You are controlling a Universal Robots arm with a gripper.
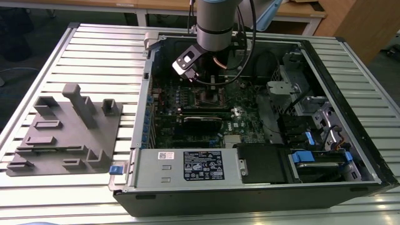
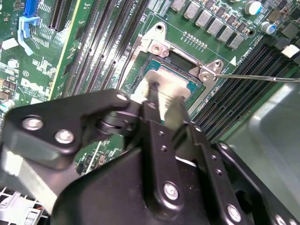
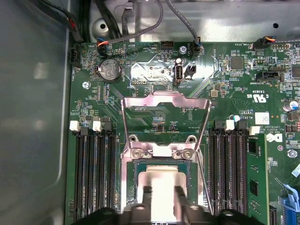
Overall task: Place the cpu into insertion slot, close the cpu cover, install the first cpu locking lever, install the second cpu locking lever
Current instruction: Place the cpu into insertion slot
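Slatted table w/ an open PC case lying on its side, so the board faces up and the arm can come straight down into it. A grey jig sits beside the case, on the exterior view's left, well apart from the work.

Green board lies flat inside the case. The gripper hangs directly over the socket area. Its fingers are set narrow and, as far as I can judge, hold nothing between them.

The cover is swung up and back on its hinge, window frame lying over the board. That leaves the socket open from above.

The chip sits square over the socket opening, flat side up and edges roughly lined up w/ the socket rim. That looks like step 1, placing it. Can't tell if it's fully seated or a bit above.

A thin lever sticks out sideways from the socket corner, unlatched, prob. so the cover can stay open.
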